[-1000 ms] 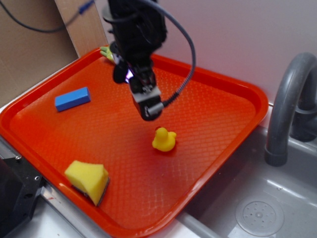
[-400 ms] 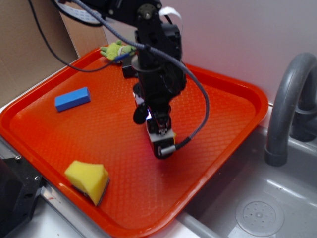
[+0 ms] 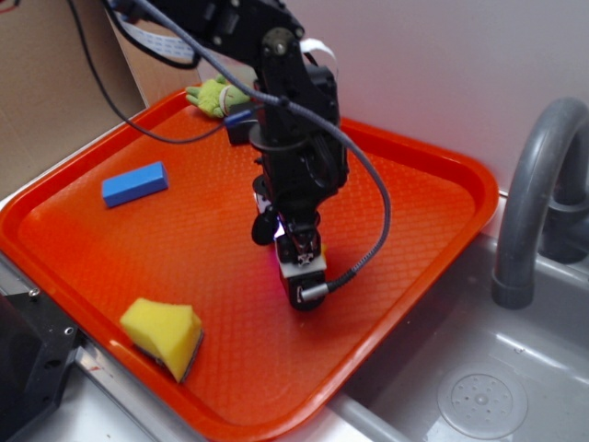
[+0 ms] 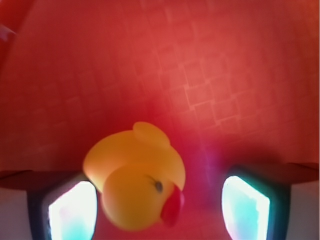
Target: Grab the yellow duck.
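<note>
In the exterior view the yellow duck is being hidden by the gripper (image 3: 302,276), which is being held low over the middle of the red tray (image 3: 433,184). In the wrist view the yellow duck (image 4: 135,182) is being shown between the spread fingers (image 4: 72,210), nearer the left one, on the tray's textured floor.

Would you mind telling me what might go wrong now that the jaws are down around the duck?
1. In the wrist view the yellow duck sits off-centre, near one of the gripper's jaws. Closing may push it sideways before gripping.
2. Its rounded, glossy body could squirt out of the jaws.
3. The gripper is low over the red tray; further descent might scrape it.
</note>
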`<state>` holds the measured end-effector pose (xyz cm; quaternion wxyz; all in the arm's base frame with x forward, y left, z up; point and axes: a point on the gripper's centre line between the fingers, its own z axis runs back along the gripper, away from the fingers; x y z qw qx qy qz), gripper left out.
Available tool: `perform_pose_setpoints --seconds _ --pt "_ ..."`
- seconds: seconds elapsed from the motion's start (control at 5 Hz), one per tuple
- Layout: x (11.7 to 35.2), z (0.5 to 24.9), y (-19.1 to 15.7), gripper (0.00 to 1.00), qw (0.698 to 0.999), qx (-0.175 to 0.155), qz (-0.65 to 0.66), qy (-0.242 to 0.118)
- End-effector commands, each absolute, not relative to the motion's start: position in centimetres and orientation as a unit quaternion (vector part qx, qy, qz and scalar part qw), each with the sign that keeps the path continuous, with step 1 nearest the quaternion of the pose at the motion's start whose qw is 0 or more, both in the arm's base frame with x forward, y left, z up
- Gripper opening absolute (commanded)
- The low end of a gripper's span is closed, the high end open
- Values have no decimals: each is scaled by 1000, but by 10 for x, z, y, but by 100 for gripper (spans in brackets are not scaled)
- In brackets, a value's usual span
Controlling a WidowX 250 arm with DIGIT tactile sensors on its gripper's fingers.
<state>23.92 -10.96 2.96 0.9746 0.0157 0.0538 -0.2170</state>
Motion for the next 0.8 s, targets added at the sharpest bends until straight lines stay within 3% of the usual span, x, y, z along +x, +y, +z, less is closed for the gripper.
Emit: perform_pose_setpoints --seconds 0.0,0.2,0.4,0.6 --pt "244 37 -109 0 978 0 -208 29" --pt "243 47 -108 0 980 -9 -199 25" --pt "243 77 -96 0 988 -16 -154 21" --pt "233 120 -76 0 996 -2 -92 11"
